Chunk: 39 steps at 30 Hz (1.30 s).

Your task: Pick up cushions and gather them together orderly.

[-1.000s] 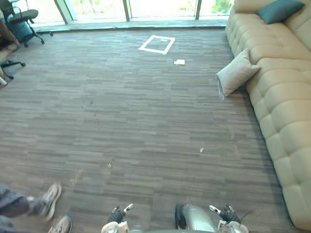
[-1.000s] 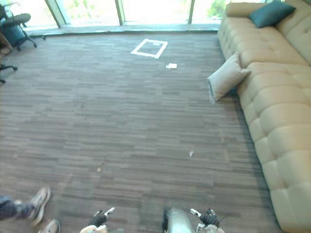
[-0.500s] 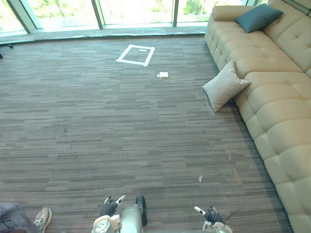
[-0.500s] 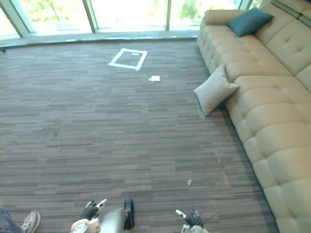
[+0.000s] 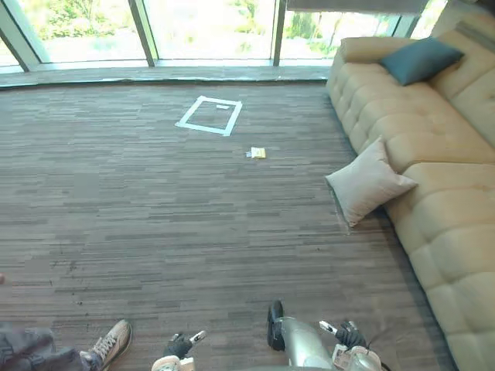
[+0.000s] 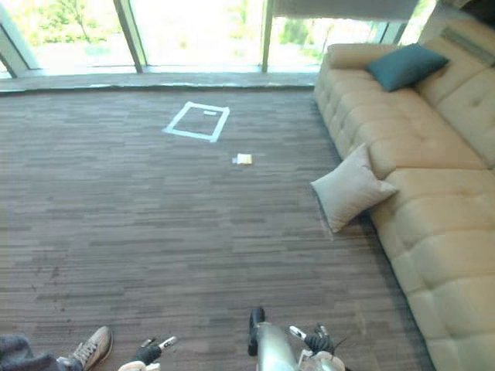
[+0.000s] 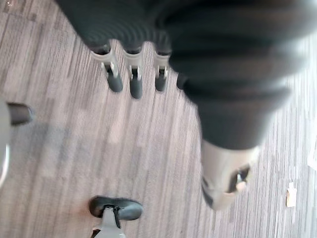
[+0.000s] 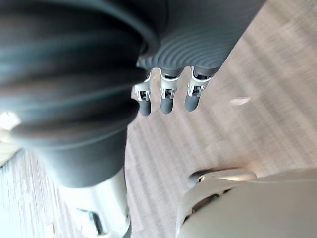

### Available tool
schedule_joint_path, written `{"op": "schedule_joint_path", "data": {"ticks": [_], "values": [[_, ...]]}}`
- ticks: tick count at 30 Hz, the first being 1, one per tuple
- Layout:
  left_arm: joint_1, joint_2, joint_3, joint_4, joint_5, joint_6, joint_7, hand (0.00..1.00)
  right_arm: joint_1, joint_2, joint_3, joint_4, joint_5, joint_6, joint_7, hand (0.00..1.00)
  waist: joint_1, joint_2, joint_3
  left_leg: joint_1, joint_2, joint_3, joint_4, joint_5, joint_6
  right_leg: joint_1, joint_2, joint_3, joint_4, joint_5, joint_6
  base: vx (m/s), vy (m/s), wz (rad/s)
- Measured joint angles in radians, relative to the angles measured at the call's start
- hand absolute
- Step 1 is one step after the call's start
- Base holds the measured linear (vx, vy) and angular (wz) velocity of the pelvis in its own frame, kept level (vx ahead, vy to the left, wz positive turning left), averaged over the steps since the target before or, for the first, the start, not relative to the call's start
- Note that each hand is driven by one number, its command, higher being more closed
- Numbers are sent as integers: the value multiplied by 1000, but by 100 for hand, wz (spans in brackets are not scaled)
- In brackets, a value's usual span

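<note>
A beige cushion (image 5: 368, 182) leans upright against the front of the beige sofa (image 5: 456, 232), its lower corner on the floor. A teal cushion (image 5: 421, 59) lies on the sofa's far seat by the armrest. My left hand (image 5: 181, 346) hangs low at the bottom edge, far from both cushions; its fingers (image 7: 124, 74) are straight and hold nothing. My right hand (image 5: 349, 338) hangs low at the bottom right, with relaxed fingers (image 8: 168, 94) over bare floor.
A white tape rectangle (image 5: 209, 115) and a small yellowish scrap (image 5: 257, 153) mark the carpet ahead. Windows run along the far wall. A person's shoe and trouser leg (image 5: 100, 348) stand at the lower left. Open carpet lies between me and the sofa.
The camera has turned and tilted, so the whole scene shifted; the beige cushion now sits lower and further right. The person's shoe shows more at the lower left. Both hands still hang empty.
</note>
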Motion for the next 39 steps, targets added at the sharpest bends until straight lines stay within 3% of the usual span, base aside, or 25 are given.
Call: {"op": "schedule_joint_path", "data": {"ticks": [1, 2, 3, 4, 6, 9, 10, 12, 14, 15, 16, 17, 18, 19, 20, 21, 22, 24, 27, 30, 31, 33, 34, 36, 39], "values": [[1, -15, 35, -21, 1, 2, 0, 0, 2, -2, -6, -15, 1, 5, -3, 0, 0, 22, 5, -127, 54, -39, 299, 125, -50, 49, 31, 3, -3, -41, -16, 768, -311, -25], [4, -22, 46, -28, 0, 2, 0, 0, 3, -4, -6, -20, 1, 8, -3, 0, 3, 30, 9, -178, 77, -57, 422, 180, -73, 74, 50, 10, -11, -54, -24, 660, -200, -46], [8, -31, 74, -55, -1, 2, 0, 0, 2, 5, 3, -24, 2, 10, -5, 0, 7, 43, 17, -274, 132, -47, 659, 181, -77, 157, 90, 30, -33, -86, -44, 655, -159, -74], [14, -26, 76, -84, -1, 2, 0, 0, 4, 25, 20, -24, 0, 12, -5, 0, 22, 24, 33, -328, 148, -24, 771, 149, -74, 247, 109, 66, -64, -112, -59, 754, -166, -88], [27, -15, 60, -112, -4, 1, 0, 0, 13, 28, 40, -32, 2, 12, -7, 0, 32, 6, 29, -415, 144, 11, 799, 105, -50, 340, 113, 109, -127, -132, -63, 542, -110, -71], [27, -19, 57, -139, -25, -11, 1, 0, 21, 30, 59, -30, 1, 15, -9, 0, 52, -4, 24, -566, 108, 74, 587, 32, -30, 480, 111, 193, -237, -146, -43, 519, -13, -77], [26, -17, 55, -139, -32, -22, 3, 0, 19, 31, 59, -24, 1, 23, -10, 0, 60, -7, 24, -588, 48, 78, 331, 11, -28, 537, 94, 249, -269, -159, -20, 601, 112, -96], [24, -17, 32, -135, -33, -23, 5, 0, 19, 33, 60, -22, 0, 23, -11, 0, 64, -11, 22, -597, -36, 8, 18, 64, -42, 593, 63, 298, -313, -175, 6, 587, 178, -107], [24, -15, 16, -125, -34, -27, 5, 0, 32, 27, 68, -12, 0, 22, -13, 0, 65, 1, 12, -616, -57, -59, -158, 139, -37, 632, 55, 356, -331, -211, 43, 568, 297, -111], [23, -12, 16, -123, -36, -28, 3, 0, 34, 28, 71, -9, 0, 22, -14, 0, 71, -2, 9, -617, -51, -62, -137, 191, -27, 644, 51, 373, -328, -225, 47, 661, 389, -132], [23, 2, 14, -119, -37, -28, 1, 0, 48, 41, 76, 10, -4, 23, -19, 0, 88, -21, -21, -610, -61, -41, -98, 253, 18, 652, 26, 412, -297, -243, 65, 680, 403, -111], [23, 21, 7, -115, -28, -26, 1, 0, 70, 65, 75, 8, -8, 23, -20, 0, 84, -61, -50, -595, -77, 0, -84, 218, 60, 602, -6, 431, -202, -243, 66, 680, 390, -102], [23, 27, 4, -113, -25, -25, 0, 0, 73, 70, 73, 5, -8, 20, -21, 0, 85, -71, -56, -587, -79, 18, -75, 206, 69, 573, -10, 439, -133, -242, 67, 728, 419, -74], [19, 41, 2, -98, -23, -21, 0, 0, 69, 73, 74, 6, -11, 19, -20, 0, 85, -93, -58, -548, -87, 60, -61, 167, 87, 501, -19, 432, 52, -218, 126, 468, 269, -53], [17, 43, 1, -95, -22, -20, 1, 0, 68, 75, 74, 7, -15, 20, -19, 0, 84, -95, -57, -535, -90, 65, -61, 159, 90, 484, -23, 426, 101, -206, 149, 611, 351, -65], [-7, 50, -2, -65, -21, -10, 2, 0, 66, 72, 74, 4, -37, 15, -16, 0, 79, -93, -51, -462, -102, 87, -76, 116, 99, 389, -49, 376, 322, -180, 209, 401, 239, -60], [-15, 50, -10, -41, -19, -5, 3, 0, 61, 62, 76, 3, -38, 10, -12, 0, 82, -90, -46, -382, -104, 117, -103, 89, 98, 334, -81, 312, 426, -193, 187, 401, 239, -61], [-15, 48, -25, -35, -19, 0, 3, 0, 56, 51, 81, 3, -38, 7, -7, 0, 76, -76, -42, -276, -102, 152, -179, 82, 97, 275, -115, 207, 439, -221, 149, 282, 161, -52], [-21, 51, -63, -27, -19, -1, 0, 0, 39, 45, 80, 8, -39, 3, -1, 0, 52, -69, -43, -187, -76, 193, -265, 74, 72, 173, -134, 44, 256, -240, 145, 253, 61, -40], [-25, 62, -89, 6, -19, 1, 1, 0, 20, 32, 81, 18, -38, 6, -1, 0, 52, -61, -43, -145, -59, 253, -291, 61, 34, 134, -118, -44, -12, -156, 129, 283, -57, -63], [-26, 70, -108, 32, -17, 2, 0, 0, 19, 29, 79, 26, -36, 5, -1, 0, 43, -61, -42, -120, -63, 261, -292, 46, 7, 141, -89, -7, -148, 39, 66, 428, -157, -32], [-35, 54, -111, 45, -9, 2, -1, 0, 7, 8, 77, 27, -39, 4, -1, 0, 34, -24, -35, -94, -34, 253, -290, 53, -17, 164, -62, -9, -144, 33, 53, 452, -189, -23], [-38, 24, -108, 40, 18, 0, -7, 0, 0, 4, 69, 26, -38, 5, 1, 0, 33, 2, -28, -94, -14, 246, -260, 62, -32, 166, -52, -12, -120, -19, 43, 323, -203, -8], [-40, 20, -92, 36, 25, 1, -15, 0, 0, 3, 66, 24, -38, 5, 1, 0, 32, 6, -26, -124, 7, 227, -154, 61, -33, 182, -49, -14, -109, -51, 37, 263, -216, 3], [-5, 5, -15, -47, 24, 0, -17, 0, 22, 5, 74, 6, -37, 13, -1, 0, 47, 10, -14, -336, 175, 139, 469, 74, -38, 329, 5, -2, -145, -124, 1, 303, -223, -12]]}}
